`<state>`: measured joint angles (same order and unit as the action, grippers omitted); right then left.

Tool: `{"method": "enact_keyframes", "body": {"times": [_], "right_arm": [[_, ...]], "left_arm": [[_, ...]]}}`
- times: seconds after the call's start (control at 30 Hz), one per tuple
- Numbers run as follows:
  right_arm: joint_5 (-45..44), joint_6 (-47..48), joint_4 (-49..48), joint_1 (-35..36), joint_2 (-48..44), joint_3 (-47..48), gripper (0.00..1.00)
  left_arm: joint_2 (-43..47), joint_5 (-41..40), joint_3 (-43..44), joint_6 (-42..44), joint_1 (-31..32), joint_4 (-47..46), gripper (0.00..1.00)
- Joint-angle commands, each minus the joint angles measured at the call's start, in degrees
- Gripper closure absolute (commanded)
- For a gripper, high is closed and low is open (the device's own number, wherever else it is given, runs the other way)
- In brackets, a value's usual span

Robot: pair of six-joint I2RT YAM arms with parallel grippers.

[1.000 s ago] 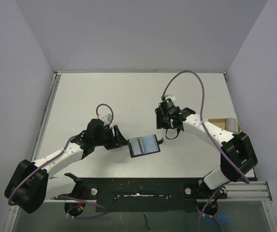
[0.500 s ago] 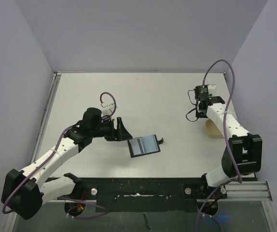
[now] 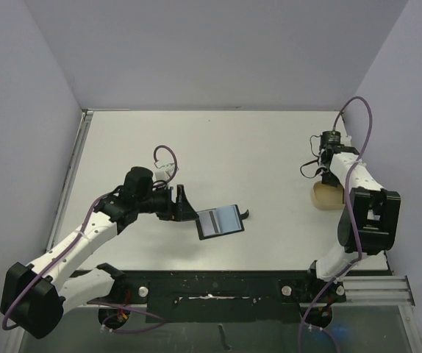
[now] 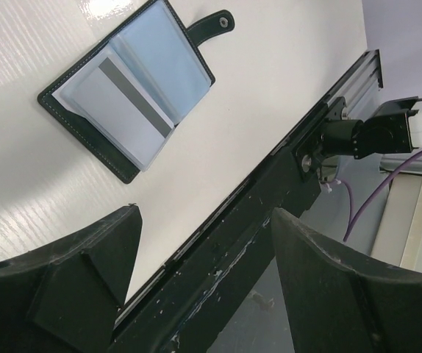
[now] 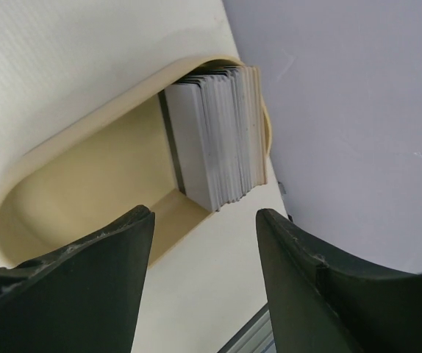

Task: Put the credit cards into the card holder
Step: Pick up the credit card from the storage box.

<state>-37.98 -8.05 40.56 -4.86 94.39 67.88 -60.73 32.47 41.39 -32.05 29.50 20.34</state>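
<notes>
Two arms reach over an off-white table (image 3: 218, 147) closed in by plain lavender-grey walls (image 3: 218, 51) at the top, left and right of the overhead view. A black rail (image 3: 218, 283) runs along the table's lower edge. The widest stretch of tabletop lies in the upper centre, between the arms and the back wall. At lower centre the black card holder (image 3: 220, 220) lies flat and unfolded. In the left wrist view it sits at upper left, its snap tab (image 4: 215, 24) pointing to the upper right. A pale grey credit card (image 4: 119, 110) with a dark stripe rests on its left half; whether it is fully tucked into the pocket cannot be told. The left gripper (image 3: 187, 206) hangs just left of the holder, apart from it, fingers spread wide with nothing between them. At the right edge, close to the wall, the tan tray (image 3: 326, 195) leaves little room beside it. It holds a stack of credit cards (image 5: 215, 132) standing on edge at one end. The right gripper (image 5: 204, 220) hovers above the tray, its fingers parted and holding nothing.
</notes>
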Motion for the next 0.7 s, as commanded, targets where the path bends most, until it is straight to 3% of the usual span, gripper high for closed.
{"method": "enact_keyframes", "body": {"times": [0.0, 0.67], "right_arm": [[-1.91, 2.81, -3.71, -2.23, 1.66, 1.65, 0.42], [-9.88, 2.05, -1.95, -6.04, 11.61, 5.43, 0.5]], "left_arm": [[1.76, 1.81, 0.14, 1.66, -0.4, -0.07, 0.28], [2.19, 0.78, 0.54, 2.17, 0.87, 1.07, 0.28]]}}
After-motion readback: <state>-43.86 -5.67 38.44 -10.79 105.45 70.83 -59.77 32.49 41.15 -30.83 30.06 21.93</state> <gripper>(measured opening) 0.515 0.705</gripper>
